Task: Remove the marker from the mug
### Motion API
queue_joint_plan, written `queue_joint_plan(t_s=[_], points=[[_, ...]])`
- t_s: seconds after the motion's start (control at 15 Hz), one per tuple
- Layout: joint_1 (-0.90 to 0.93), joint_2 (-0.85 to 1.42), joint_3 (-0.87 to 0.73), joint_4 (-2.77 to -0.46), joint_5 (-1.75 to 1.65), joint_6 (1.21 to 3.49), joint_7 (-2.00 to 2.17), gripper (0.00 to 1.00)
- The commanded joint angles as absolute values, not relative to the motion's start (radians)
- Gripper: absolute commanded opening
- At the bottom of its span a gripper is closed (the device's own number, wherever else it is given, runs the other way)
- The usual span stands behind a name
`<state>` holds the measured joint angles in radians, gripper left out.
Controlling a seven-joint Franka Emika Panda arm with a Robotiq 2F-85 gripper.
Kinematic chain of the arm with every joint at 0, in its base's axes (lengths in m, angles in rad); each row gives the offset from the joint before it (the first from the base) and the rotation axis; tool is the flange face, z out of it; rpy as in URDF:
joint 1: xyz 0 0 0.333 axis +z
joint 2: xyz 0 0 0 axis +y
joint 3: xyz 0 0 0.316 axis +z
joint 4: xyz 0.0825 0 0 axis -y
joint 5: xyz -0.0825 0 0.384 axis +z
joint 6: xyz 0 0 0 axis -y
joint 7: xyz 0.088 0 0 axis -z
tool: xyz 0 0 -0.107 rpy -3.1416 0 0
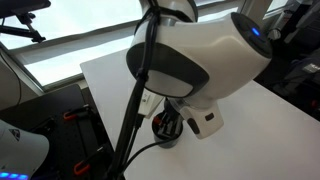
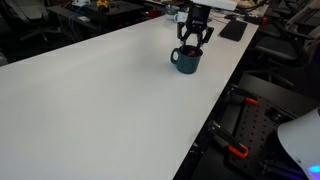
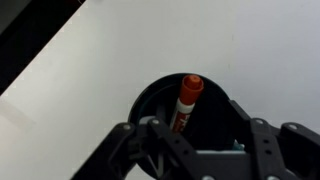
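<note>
Red-orange marker (image 3: 188, 102) leans inside dark mug (image 3: 218, 92); end effector (image 3: 200, 132) spread wide above, empty.

— Where is the mug?
— The mug (image 2: 187, 61) stands upright on the white tabletop (image 2: 100, 100), toward the far end and near the right edge, its handle pointing left.
— And the end effector?
— The end effector (image 2: 193, 43) hangs right over it, fingers (image 2: 182, 36) spread apart, tips down at the rim.
— What's inside the mug?
— A red-orange marker.
— Anything else?
— A flat black slab (image 2: 233, 30) lies behind the mug. Off the right edge sits black gear with orange clamps (image 2: 240, 152).
</note>
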<state>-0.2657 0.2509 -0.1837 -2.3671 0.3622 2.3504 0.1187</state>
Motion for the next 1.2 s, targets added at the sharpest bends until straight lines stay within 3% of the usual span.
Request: queue_joint_plan(t_s=[0.0, 0.33, 0.93, 1.13], points=[[-0.265, 0.205, -0.188, -2.413, 0.392, 2.369, 0.104, 0.60], [-0.268, 0.205, -0.193, -2.416, 0.407, 2.367, 0.103, 0.49], [-0.265, 0.255, -0.183, -2.393, 0.417, 2.367, 0.092, 0.49], [-0.265, 0.266, -0.179, -2.389, 0.426, 2.370, 0.084, 0.38]])
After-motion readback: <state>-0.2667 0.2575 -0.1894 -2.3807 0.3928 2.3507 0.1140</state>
